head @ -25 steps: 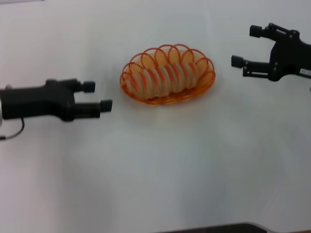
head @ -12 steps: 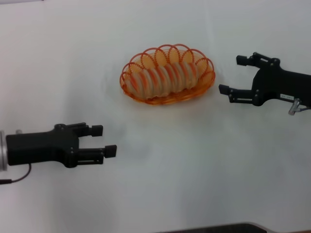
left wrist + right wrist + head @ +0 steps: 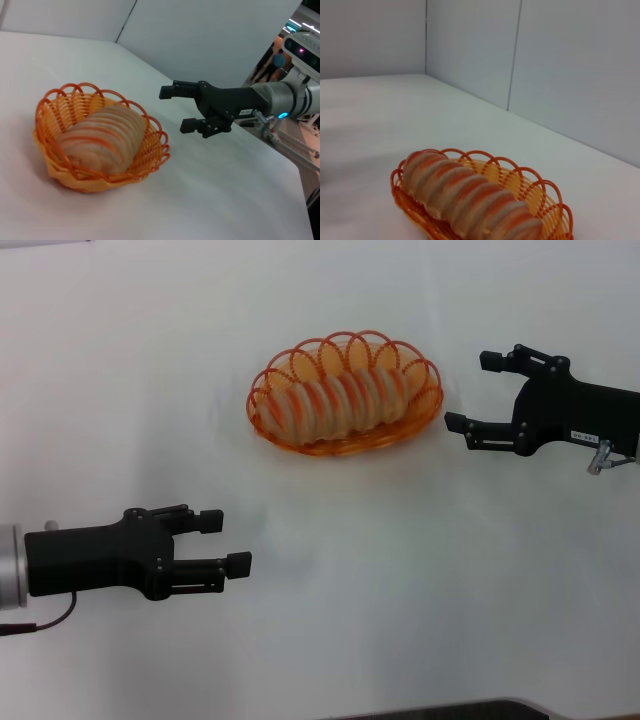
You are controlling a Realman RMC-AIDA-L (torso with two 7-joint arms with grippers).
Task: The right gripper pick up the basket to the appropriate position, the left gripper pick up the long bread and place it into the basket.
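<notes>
The orange wire basket (image 3: 428, 400) stands on the white table at the middle back. The long bread (image 3: 335, 400), tan with orange stripes, lies inside it along its length. Both also show in the left wrist view, basket (image 3: 55, 170) and bread (image 3: 102, 137), and in the right wrist view, basket (image 3: 547, 197) and bread (image 3: 465, 197). My right gripper (image 3: 468, 392) is open and empty, just right of the basket, apart from its rim; it also shows in the left wrist view (image 3: 174, 109). My left gripper (image 3: 224, 541) is open and empty, well in front and left of the basket.
The white table (image 3: 400, 590) spreads around the basket. Grey wall panels (image 3: 570, 65) stand behind the table's far side. A dark edge (image 3: 470, 710) runs along the front.
My left gripper has drawn back from beside the basket toward the front. My right gripper has come down and in toward the basket's right end. Basket and bread have not moved.
</notes>
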